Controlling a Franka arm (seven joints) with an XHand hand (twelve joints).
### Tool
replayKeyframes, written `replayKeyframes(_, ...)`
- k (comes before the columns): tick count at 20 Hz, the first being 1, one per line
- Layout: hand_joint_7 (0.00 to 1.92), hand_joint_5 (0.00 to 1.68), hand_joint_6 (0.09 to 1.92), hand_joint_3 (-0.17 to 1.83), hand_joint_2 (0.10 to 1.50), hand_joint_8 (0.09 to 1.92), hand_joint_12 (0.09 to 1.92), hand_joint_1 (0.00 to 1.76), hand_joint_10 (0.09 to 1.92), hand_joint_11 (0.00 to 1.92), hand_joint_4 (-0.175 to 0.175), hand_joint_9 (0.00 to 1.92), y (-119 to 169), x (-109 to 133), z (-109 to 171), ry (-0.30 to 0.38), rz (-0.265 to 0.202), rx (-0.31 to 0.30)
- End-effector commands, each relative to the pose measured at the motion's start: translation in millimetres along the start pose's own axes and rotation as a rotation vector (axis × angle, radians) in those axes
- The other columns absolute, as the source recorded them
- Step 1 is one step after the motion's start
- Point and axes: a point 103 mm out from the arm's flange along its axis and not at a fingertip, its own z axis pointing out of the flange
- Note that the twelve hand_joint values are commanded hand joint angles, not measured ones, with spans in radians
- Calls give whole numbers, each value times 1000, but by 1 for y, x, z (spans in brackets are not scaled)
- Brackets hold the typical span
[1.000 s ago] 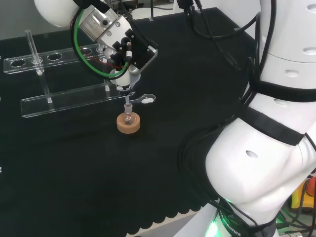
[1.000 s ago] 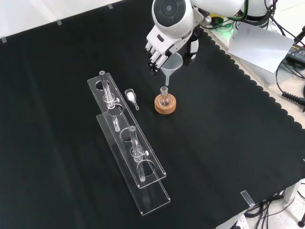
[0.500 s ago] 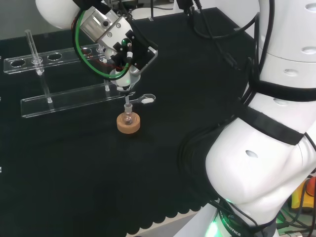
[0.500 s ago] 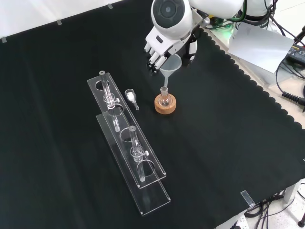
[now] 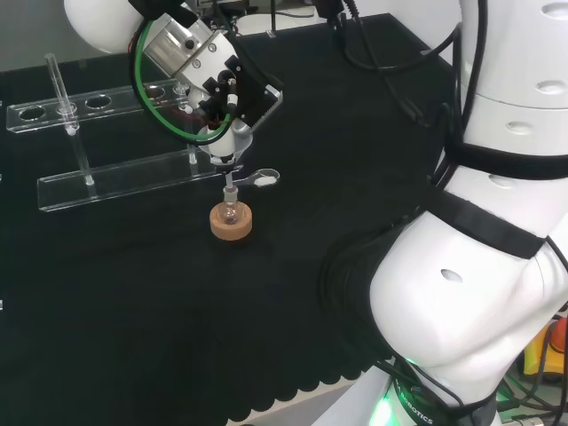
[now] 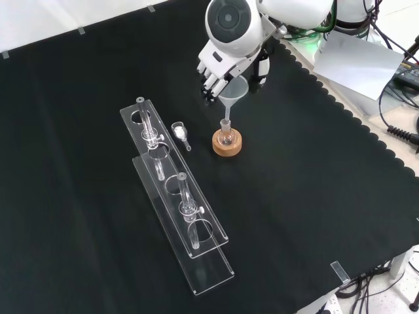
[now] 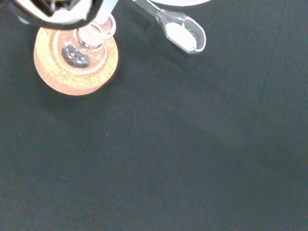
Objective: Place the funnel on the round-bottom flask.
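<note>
The hand (image 6: pixel 219 67) grips the funnel (image 6: pixel 234 89) directly above the flask (image 6: pixel 226 137), which sits in its cork ring (image 6: pixel 227 146). The funnel's stem tip is at the flask's mouth; lowering it in and letting go appear to remain.

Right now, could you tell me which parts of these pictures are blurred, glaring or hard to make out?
Wrist view: a white and dark part of the hand is out of focus, while the cork ring and the scoop are sharp. Front view: the clear funnel is faint against the black cloth, and the rack shows mostly by bright edges. Head view: the flask is small, with little glints.
</note>
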Motion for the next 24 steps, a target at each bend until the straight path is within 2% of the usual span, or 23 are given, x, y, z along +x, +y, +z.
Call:
replayKeyframes(1,542,654,605,698,754,613,1245,889,392,720,4,912,9,5,2,5,-7,8)
replayKeyframes(20,539,649,611,701,756,618,1243,891,393,724,3,914,22,-2,17,34,-22,28)
replayKeyframes(24,539,649,612,702,757,619,1243,892,393,724,3,914,24,2,19,33,-19,24)
